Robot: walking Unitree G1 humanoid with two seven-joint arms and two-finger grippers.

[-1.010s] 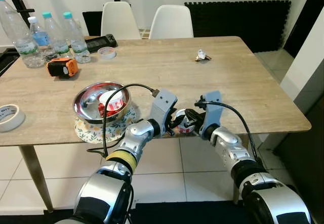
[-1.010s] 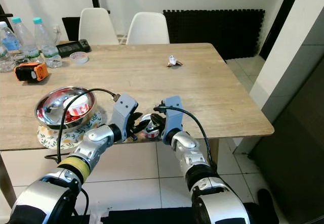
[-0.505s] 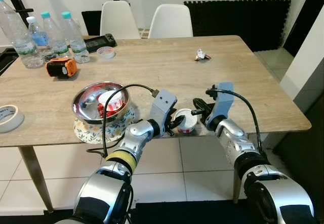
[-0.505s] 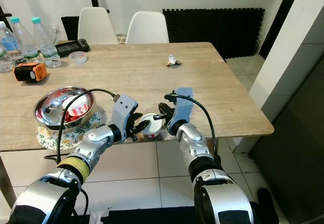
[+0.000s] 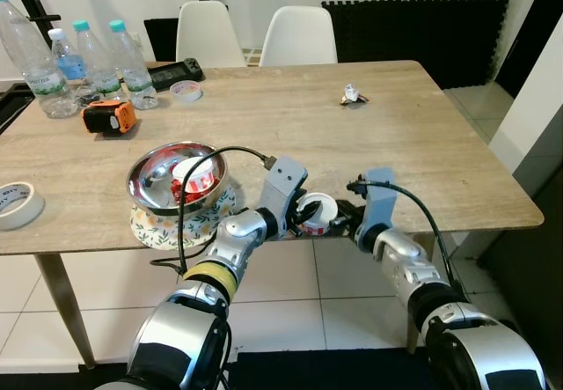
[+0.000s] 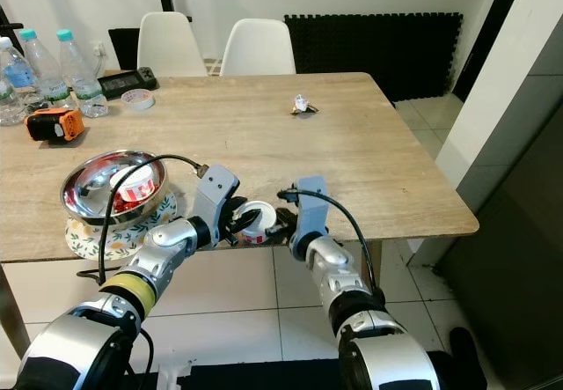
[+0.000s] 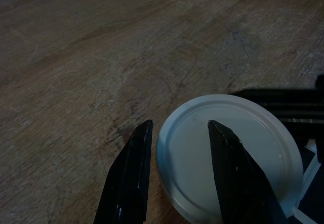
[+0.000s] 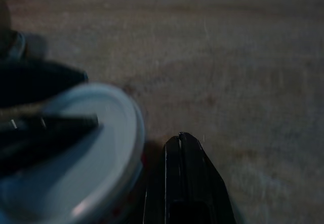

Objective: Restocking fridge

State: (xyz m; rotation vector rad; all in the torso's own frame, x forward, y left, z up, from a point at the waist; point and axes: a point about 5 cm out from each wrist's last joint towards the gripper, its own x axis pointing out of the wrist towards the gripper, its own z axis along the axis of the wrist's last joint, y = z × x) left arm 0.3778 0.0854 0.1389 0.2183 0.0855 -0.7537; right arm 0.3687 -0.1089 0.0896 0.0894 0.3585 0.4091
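Your left gripper point(image 5: 303, 217), parted with one finger over the yogurt cup point(image 5: 317, 213) at lower centre, could tip it off the worktop point(image 5: 290, 126) edge.

Silver jointed arms, dark elbow rings, yellow band on left forearm. Grey-blue camera blocks on wrists, black looping cables plugged in. Left gripper point(image 5: 303, 217), right gripper point(image 5: 343, 217): long black tapered fingers point(image 7: 234, 171).
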